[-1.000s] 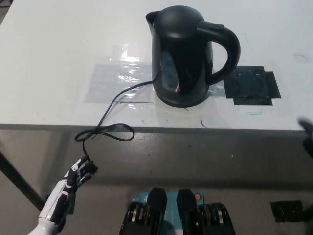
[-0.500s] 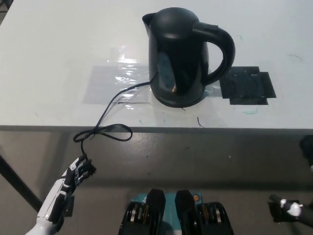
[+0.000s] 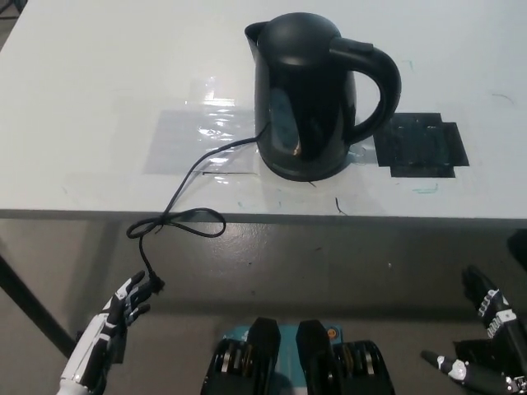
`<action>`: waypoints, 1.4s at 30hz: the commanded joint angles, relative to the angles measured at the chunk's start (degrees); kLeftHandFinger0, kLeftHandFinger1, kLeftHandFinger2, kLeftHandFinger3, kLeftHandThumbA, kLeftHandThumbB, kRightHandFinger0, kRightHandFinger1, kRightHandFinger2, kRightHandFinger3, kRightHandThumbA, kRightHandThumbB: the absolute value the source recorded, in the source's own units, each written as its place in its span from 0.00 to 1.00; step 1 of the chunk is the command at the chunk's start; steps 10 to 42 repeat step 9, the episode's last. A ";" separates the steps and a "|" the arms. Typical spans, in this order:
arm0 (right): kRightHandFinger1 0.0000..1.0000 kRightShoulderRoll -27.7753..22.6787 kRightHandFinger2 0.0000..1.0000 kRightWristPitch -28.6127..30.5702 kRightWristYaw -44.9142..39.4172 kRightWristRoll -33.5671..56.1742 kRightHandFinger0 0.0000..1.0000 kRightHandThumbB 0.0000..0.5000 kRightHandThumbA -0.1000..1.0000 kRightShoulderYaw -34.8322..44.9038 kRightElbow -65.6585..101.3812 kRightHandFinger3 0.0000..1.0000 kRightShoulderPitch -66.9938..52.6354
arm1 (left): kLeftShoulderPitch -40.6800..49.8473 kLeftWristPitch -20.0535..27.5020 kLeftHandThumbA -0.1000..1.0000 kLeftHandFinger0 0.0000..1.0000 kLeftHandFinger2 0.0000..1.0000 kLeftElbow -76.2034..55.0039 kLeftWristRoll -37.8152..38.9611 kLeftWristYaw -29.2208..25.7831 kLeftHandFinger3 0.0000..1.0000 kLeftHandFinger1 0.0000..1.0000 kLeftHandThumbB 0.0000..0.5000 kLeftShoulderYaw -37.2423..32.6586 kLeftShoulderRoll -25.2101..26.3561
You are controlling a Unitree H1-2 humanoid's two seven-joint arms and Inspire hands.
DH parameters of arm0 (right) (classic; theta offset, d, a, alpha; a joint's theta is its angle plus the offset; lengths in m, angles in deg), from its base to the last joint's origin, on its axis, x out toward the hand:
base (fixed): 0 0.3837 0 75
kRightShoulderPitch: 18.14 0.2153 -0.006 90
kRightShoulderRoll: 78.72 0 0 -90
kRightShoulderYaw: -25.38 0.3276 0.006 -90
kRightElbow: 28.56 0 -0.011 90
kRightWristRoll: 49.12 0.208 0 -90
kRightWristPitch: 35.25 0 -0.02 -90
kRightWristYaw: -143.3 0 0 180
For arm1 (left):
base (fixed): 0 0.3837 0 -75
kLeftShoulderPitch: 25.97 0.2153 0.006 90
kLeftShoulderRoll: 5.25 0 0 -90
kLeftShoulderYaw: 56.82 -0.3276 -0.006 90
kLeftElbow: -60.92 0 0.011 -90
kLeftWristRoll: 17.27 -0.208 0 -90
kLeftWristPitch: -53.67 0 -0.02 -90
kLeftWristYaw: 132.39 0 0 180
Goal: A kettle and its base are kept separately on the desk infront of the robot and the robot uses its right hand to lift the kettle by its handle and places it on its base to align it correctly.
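Observation:
The black kettle (image 3: 309, 95) stands upright on the white desk (image 3: 99, 74), spout to the far left, handle (image 3: 379, 78) to the right. Only a dark rim of the base (image 3: 306, 173) shows under it, and its black cord (image 3: 189, 185) runs off the desk's front edge and loops below. My black right hand (image 3: 487, 339) hangs low at the bottom right, below the desk, fingers spread, holding nothing. At the bottom left my white left hand (image 3: 123, 309) rests below the desk, fingers apart, close to the end of the cord.
A black taped patch (image 3: 422, 148) lies on the desk right of the kettle. Clear tape (image 3: 193, 136) covers the surface left of it. The desk's front edge (image 3: 263, 216) runs across the middle of the view, with grey floor below.
My right hand has come into view at the bottom right with fingers spread. The left hand has sunk slightly. The kettle stays in place; the camera wobbled a little.

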 commanded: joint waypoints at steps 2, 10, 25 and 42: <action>1.00 -0.91 1.00 1.48 -1.36 -0.16 1.00 0.63 1.00 -0.41 -0.70 1.00 0.91 | -0.12 2.20 1.00 1.00 1.00 -1.47 0.03 0.36 1.00 1.00 0.50 0.10 0.40; 1.00 -1.03 1.00 1.48 -1.38 -0.36 1.00 0.62 1.00 -0.34 -1.91 1.00 1.73 | -0.61 1.60 1.00 1.00 1.00 -1.16 -0.11 0.17 1.00 1.00 0.54 0.11 0.29; 1.00 -1.03 1.00 1.48 -1.38 -0.36 1.00 0.62 1.00 -0.34 -1.91 1.00 1.73 | -0.61 1.60 1.00 1.00 1.00 -1.16 -0.11 0.17 1.00 1.00 0.54 0.11 0.29; 1.00 -1.03 1.00 1.48 -1.38 -0.36 1.00 0.62 1.00 -0.34 -1.91 1.00 1.73 | -0.61 1.60 1.00 1.00 1.00 -1.16 -0.11 0.17 1.00 1.00 0.54 0.11 0.29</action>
